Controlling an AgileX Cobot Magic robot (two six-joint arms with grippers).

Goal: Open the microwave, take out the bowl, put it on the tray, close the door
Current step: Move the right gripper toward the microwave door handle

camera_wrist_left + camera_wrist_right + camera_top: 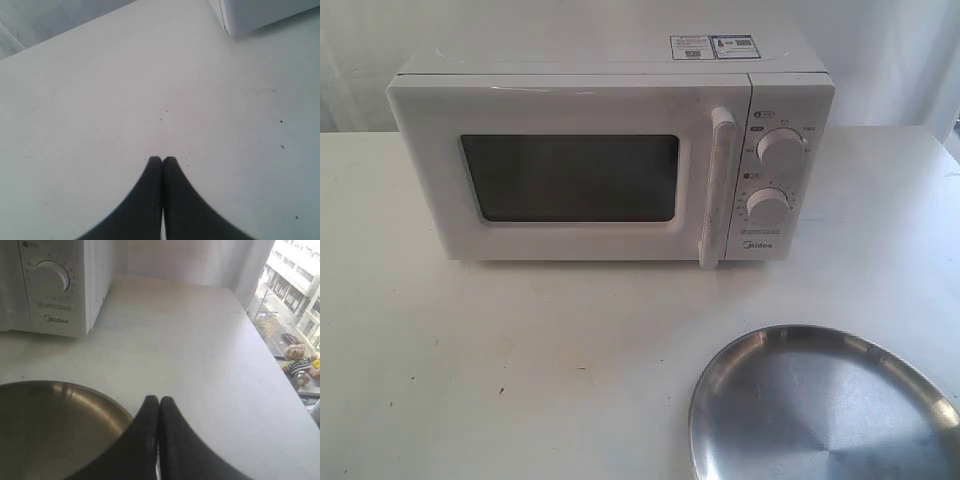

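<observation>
We see white boxy microwave (pixel 610 150) upper centre, its windowed door (pixel 570 178) shut; round steel tray (pixel 820 420) lower right on white desk (pixel 470 350); left pincer (pixel 162 159), right pincer (pixel 159 399): tips together.

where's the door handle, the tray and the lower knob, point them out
door handle (pixel 716 190), exterior view, middle of the vertical white bar
tray (pixel 825 410), exterior view, bare steel centre
lower knob (pixel 767 207), exterior view, face of the dial

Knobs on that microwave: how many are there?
2. The upper knob and the lower knob sit one above the other on the microwave panel, right of the door handle. None looks hidden.
</observation>
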